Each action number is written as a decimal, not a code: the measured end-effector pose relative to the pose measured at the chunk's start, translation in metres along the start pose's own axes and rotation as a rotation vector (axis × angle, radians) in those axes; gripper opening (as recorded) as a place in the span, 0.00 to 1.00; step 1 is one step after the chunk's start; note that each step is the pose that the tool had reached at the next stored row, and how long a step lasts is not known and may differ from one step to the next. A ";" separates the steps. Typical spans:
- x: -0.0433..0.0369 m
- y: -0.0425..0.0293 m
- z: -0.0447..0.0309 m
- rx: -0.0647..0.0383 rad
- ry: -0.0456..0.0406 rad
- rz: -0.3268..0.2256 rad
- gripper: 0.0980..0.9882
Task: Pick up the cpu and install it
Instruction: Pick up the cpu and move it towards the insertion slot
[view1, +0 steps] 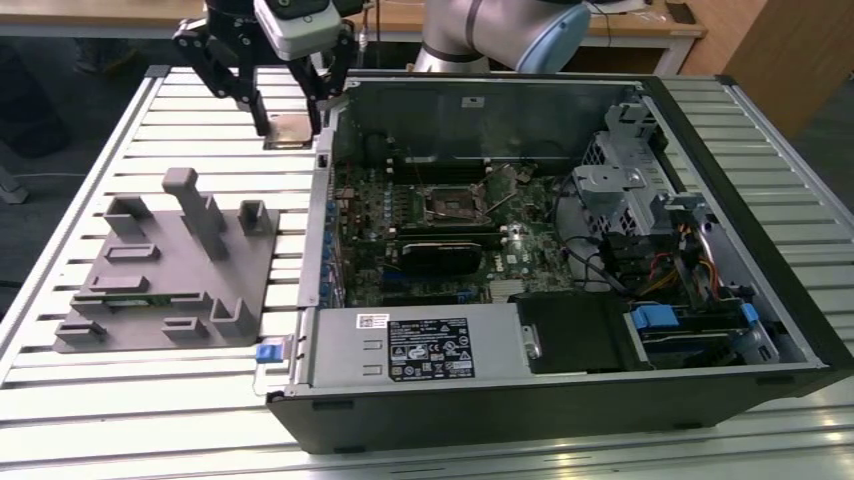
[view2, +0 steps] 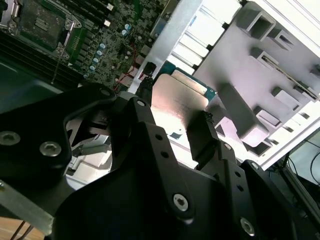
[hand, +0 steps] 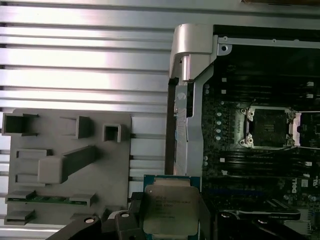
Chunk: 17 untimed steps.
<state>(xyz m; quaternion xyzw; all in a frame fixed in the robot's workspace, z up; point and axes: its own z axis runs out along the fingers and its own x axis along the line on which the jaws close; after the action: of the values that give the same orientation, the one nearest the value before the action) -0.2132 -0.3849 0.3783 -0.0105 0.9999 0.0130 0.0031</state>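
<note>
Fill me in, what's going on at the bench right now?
The gripper is shut on the cpu, pinching it by two opposite edges. It holds the chip over the slatted table, between the grey fixture and the open computer case, just outside the case wall. The chip is not yet over the motherboard. The socket looks empty, with its metal frame flipped open.

I see the cpu (hand: 170, 211), a thin square chip with a silvery top and green rim, held top-up in the air, pinched on two opposite edges by the gripper (view1: 287, 124). In the exterior view it hangs at 10 o'clock from the socket (view1: 451, 203).
</note>
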 end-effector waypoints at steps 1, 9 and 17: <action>-0.0014 0.0002 0.0001 0.000 0.0000 0.000 0.48; -0.0131 0.0021 0.0011 0.000 0.0001 0.000 0.48; -0.0239 0.0056 0.0023 0.000 0.0000 0.000 0.48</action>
<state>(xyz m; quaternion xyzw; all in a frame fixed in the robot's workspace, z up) -0.1894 -0.3788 0.3763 -0.0105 0.9999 0.0130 0.0031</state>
